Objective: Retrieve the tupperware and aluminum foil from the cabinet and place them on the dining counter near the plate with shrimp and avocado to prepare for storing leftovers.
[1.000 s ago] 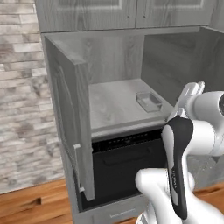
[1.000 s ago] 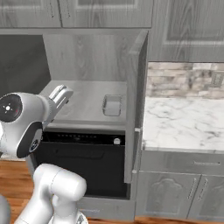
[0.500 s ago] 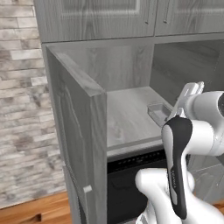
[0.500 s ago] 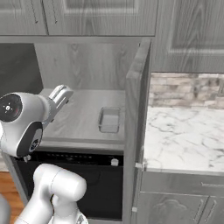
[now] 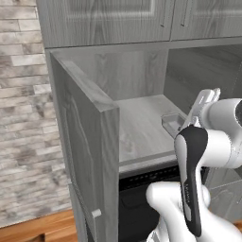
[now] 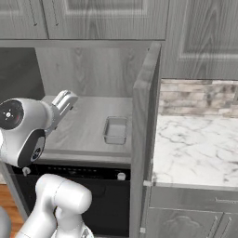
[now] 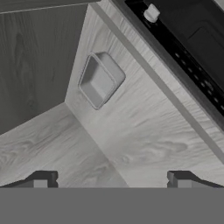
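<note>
One tub (image 7: 100,79) sits near the shelf's (image 7: 144,127) front edge, w/ your claw (image 7: 109,178) spread wide, empty, well short; prob light, stiff, slick, so pinch across its raised rim.

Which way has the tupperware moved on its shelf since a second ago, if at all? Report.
No. The tupperware lies at the same spot near the right end of the shelf; only the camera drove closer.
</note>
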Robot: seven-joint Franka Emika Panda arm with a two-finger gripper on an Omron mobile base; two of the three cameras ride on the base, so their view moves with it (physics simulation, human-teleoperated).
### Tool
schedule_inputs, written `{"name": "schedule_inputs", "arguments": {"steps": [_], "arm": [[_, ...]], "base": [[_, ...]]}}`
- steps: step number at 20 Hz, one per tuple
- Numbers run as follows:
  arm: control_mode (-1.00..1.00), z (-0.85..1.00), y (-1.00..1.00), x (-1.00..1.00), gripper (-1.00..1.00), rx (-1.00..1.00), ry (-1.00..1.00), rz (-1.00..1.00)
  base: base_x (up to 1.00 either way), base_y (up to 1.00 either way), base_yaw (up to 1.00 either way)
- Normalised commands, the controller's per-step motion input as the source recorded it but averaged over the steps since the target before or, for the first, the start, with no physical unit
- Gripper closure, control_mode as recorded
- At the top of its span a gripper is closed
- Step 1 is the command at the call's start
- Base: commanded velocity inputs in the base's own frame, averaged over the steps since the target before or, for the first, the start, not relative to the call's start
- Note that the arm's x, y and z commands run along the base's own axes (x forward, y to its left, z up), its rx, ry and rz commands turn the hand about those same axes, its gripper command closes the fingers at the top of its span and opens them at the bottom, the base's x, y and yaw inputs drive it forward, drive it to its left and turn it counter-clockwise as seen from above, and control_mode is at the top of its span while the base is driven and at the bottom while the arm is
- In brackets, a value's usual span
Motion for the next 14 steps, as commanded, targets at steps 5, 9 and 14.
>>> {"name": "schedule_inputs", "arguments": {"steps": [5, 9, 14], "arm": [[-1.00, -0.16, -0.01, 0.07, -1.00, 0.00, 0.00, 0.00], [-1.00, -0.36, -0.20, 0.14, -1.00, 0.00, 0.00, 0.00], [-1.00, -0.36, -0.31, 0.22, -1.00, 0.00, 0.02, -0.02]], "base": [[0.06, 0.00, 0.00], [0.00, 0.00, 0.00], [0.00, 0.00, 0.00]]}}
